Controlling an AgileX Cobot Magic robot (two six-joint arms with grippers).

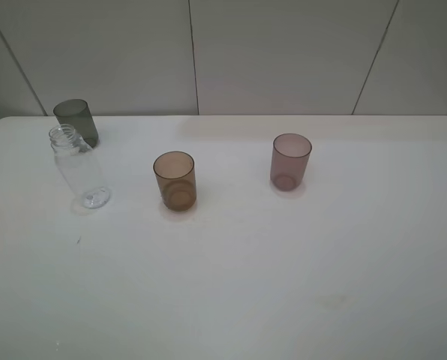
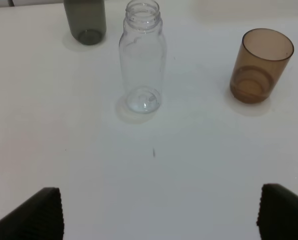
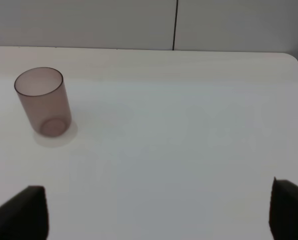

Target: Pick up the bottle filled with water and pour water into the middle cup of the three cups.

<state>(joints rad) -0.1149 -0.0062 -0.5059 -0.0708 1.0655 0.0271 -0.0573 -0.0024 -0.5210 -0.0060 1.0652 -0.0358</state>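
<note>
The clear capless bottle [image 1: 79,167] stands upright at the table's left, just in front of the dark grey cup [image 1: 77,121]. The amber-brown middle cup [image 1: 175,181] stands at the centre and the mauve-purple cup [image 1: 290,161] to its right. All three cups are upright. Neither arm shows in the exterior high view. In the left wrist view my left gripper [image 2: 161,212] is open, well short of the bottle [image 2: 142,57], with the amber cup [image 2: 259,65] and the grey cup [image 2: 86,20] off to either side. My right gripper [image 3: 159,212] is open, apart from the purple cup [image 3: 43,101].
The white table [image 1: 283,285] spreads wide in front of the cups. Its far edge meets a pale panelled wall [image 1: 283,52] just behind the grey cup. A small dark speck [image 2: 153,153] lies on the table in front of the bottle.
</note>
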